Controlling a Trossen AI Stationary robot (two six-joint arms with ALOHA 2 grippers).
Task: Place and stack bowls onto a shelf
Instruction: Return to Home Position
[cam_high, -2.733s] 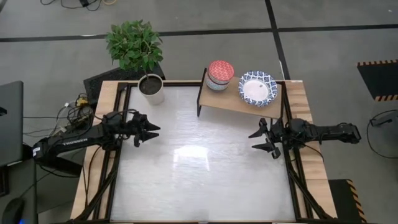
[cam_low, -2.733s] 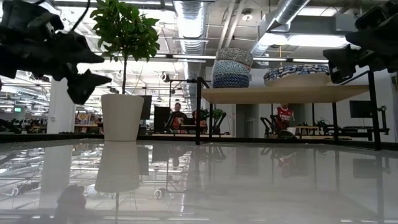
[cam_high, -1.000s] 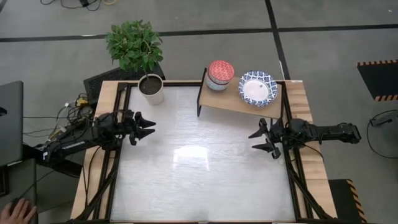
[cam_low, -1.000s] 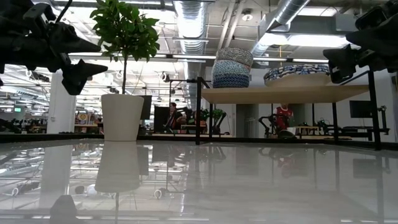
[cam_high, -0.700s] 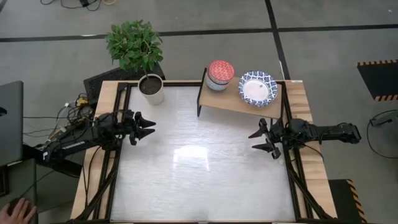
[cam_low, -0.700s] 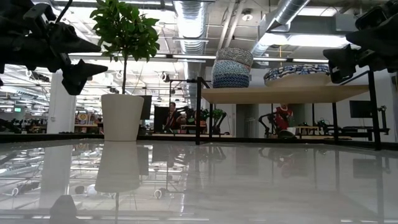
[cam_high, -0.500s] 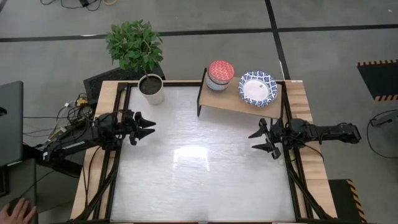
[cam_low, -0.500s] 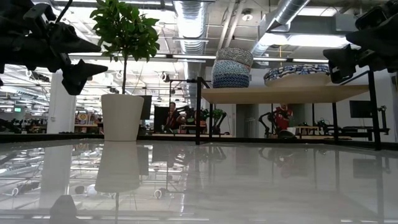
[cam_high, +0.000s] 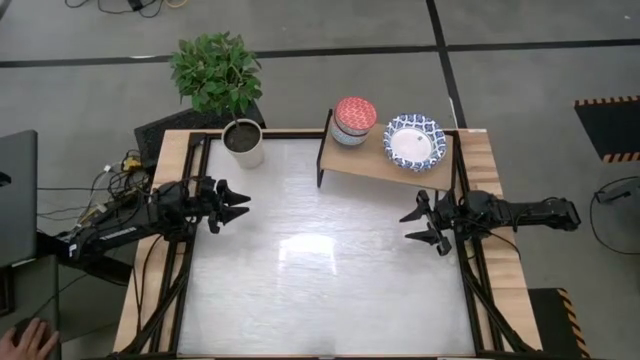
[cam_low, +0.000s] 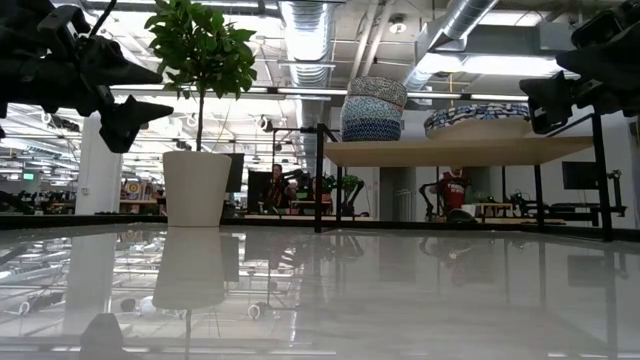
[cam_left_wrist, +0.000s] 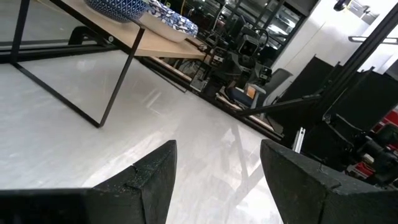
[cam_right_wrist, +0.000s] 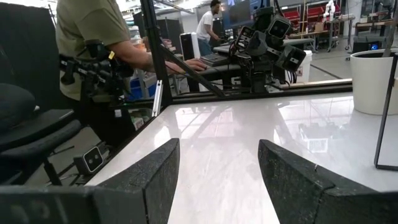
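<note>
Two piles: small bowls (cam_high: 354, 118) sat stacked at the shelf's left end. Wide bowls (cam_high: 414, 141), blue and white, sat stacked at its right end. The two piles were near each other but not touching.
Shelf: the shelf (cam_high: 372, 166) stood on thin black legs at the far right part of the table (cam_high: 320, 290).
Left gripper: the left gripper (cam_high: 240, 203) hung over the table's left side. Its fingers were about half open and held nothing.
Right gripper: the right gripper (cam_high: 406, 228) hung over the right side, in front of the shelf. Its fingers were about half open too and held nothing.
Only from above: the top small bowl was red. The top wide bowl had a white middle. A hand (cam_high: 30, 340) lay off the table, by the picture's bottom-left corner.
Only from low down: the small pile stood several bowls tall, with a dark blue one at the bottom. The wide pile looked low and flat.
Only from the left wrist: the space under the shelf board showed open between the legs.
Only from the right wrist: a person (cam_right_wrist: 93, 28) in a green shirt sat past the table's left side, one arm reaching to a desk.
Writing: white letters on the left arm were too small to read.
Room to move: a wide shiny stretch of table lay between the two grippers. The white plant pot (cam_high: 243, 143) stood at the far left corner, well apart from both.
</note>
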